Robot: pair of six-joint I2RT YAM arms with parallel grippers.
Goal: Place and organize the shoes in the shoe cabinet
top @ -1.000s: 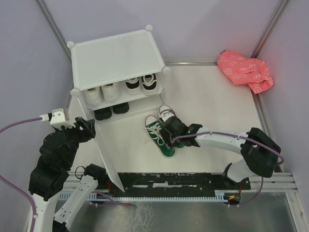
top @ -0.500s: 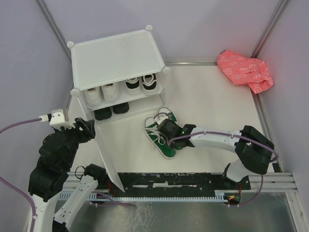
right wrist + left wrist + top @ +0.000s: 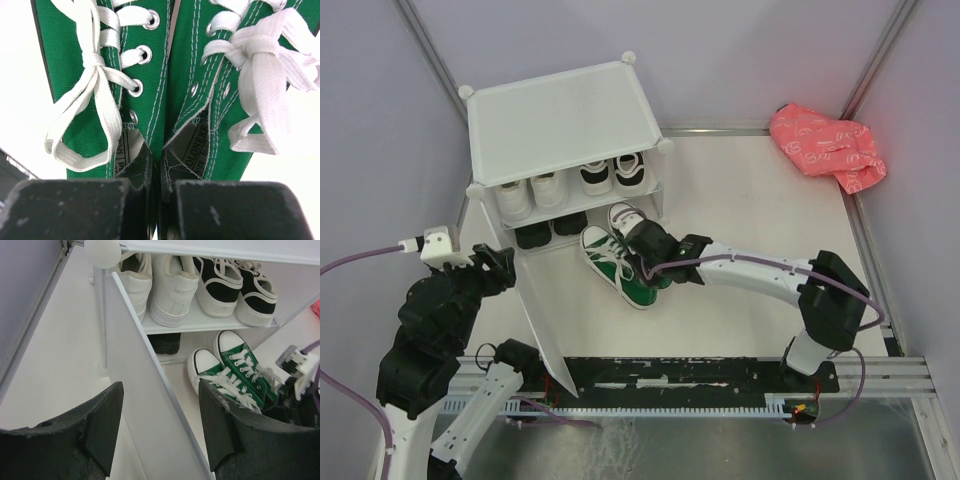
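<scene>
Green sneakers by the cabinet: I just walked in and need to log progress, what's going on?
The right gripper pinches the green canvas sneakers by their inner collars, toes toward the lower shelf of the white translucent plastic shoe cabinet, where plain black shoes sit. The left gripper, fingers apart, hovers beside the open door panel. White sneakers and black sneakers with white soles sit on the upper shelf.

Eight shoes point(image 3: 607, 260), one cabinet point(image 3: 560, 120), one bag point(image 3: 825, 145)

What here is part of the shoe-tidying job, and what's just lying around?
Job: cabinet; green sneakers, held by the right pincer; white sneakers and black sneakers on the upper shelf; black shoes below.
Lying about: pink bag at the far right.
</scene>
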